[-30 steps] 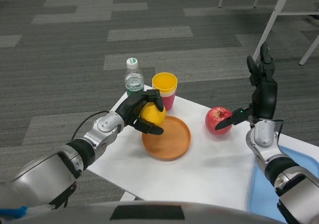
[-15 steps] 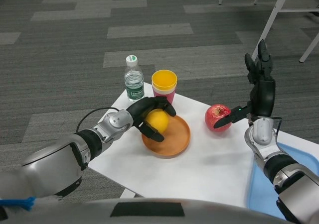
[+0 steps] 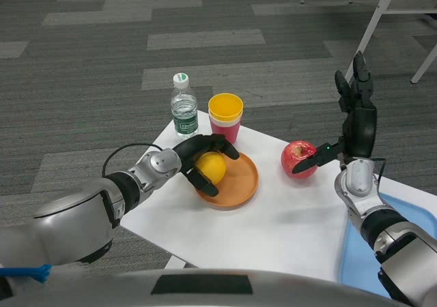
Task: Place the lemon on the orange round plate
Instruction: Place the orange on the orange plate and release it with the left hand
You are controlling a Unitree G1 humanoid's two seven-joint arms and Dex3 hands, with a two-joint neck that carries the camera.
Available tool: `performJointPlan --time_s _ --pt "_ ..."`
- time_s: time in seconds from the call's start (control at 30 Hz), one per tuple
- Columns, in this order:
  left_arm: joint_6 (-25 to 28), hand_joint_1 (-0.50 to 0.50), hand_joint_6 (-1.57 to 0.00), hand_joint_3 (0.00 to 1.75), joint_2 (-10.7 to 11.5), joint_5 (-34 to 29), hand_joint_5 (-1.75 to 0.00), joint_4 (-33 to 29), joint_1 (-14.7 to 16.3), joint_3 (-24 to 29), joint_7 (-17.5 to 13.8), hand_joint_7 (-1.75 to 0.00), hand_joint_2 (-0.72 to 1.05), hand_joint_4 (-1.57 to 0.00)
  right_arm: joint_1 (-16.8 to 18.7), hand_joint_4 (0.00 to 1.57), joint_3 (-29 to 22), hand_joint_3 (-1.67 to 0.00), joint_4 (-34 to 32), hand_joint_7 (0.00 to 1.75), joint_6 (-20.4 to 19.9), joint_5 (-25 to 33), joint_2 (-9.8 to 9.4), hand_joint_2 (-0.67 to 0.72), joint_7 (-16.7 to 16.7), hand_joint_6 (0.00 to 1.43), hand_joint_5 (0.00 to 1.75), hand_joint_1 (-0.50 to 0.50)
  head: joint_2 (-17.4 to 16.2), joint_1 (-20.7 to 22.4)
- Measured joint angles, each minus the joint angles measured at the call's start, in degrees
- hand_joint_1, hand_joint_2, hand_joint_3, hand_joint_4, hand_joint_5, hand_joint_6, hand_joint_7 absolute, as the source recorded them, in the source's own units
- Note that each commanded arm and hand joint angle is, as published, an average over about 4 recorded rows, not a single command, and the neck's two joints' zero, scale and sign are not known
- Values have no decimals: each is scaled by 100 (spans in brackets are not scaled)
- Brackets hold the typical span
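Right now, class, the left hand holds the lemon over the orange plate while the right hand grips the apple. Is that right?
One slip: the right hand does not grip the apple. It is raised with fingers spread, only its thumb by the fruit, as the head view shows. The left hand does hold the lemon over the plate.

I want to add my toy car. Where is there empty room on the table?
Bare white table lies in front of the orange plate and apple. The far corner is crowded: bottle, cups, left hand around the lemon.
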Motion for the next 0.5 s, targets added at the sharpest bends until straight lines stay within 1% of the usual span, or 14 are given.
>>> performJointPlan --time_s 0.1,0.2,0.23,0.33,0.5 --pt "1 50 -48 52 0 -1 -72 0 -14 -30 0 -86 105 0 0 71 11 0 1 0 0 0 0 72 0 0 0 -25 -1 -2" --pt "-4 50 -52 52 0 -1 -80 1 -16 -40 0 -84 105 0 0 71 14 0 1 0 0 0 0 72 0 0 0 -25 3 0" --pt "-16 50 -53 52 0 -1 -80 2 -16 -41 -1 -84 105 0 0 71 14 0 1 0 0 0 0 72 0 0 0 -25 8 1" --pt "-98 50 -55 48 -1 -1 -67 4 -17 -42 -2 -84 105 0 0 71 14 0 2 0 0 0 1 72 0 0 0 -25 23 4" --pt "-265 50 -54 37 -3 -1 -56 4 -19 -42 -59 -84 105 0 0 71 14 0 3 0 0 0 2 72 0 0 0 -25 34 8"
